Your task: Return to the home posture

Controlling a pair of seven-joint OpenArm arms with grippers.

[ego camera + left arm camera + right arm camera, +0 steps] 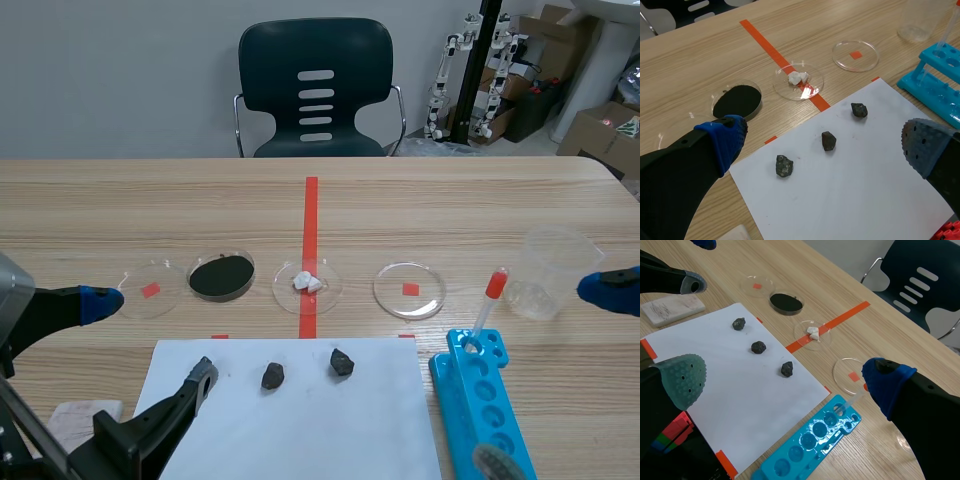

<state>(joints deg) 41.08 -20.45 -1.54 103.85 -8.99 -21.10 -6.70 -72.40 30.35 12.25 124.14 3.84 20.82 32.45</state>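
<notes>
Four petri dishes (409,290), three rocks (828,141), one beaker (549,272), one rack (485,410), one pipette (489,300)

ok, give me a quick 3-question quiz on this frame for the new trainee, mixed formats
1. True or false: the left gripper is shut on something.
2. What sits in the dish on the tape line? A: black powder. B: white lumps. C: nothing.
3. Fill in: ___ rocks lie on the paper, going by the left wrist view.

Key:
1. False. Its fingers are apart, with nothing between them.
2. B.
3. Three.
</notes>
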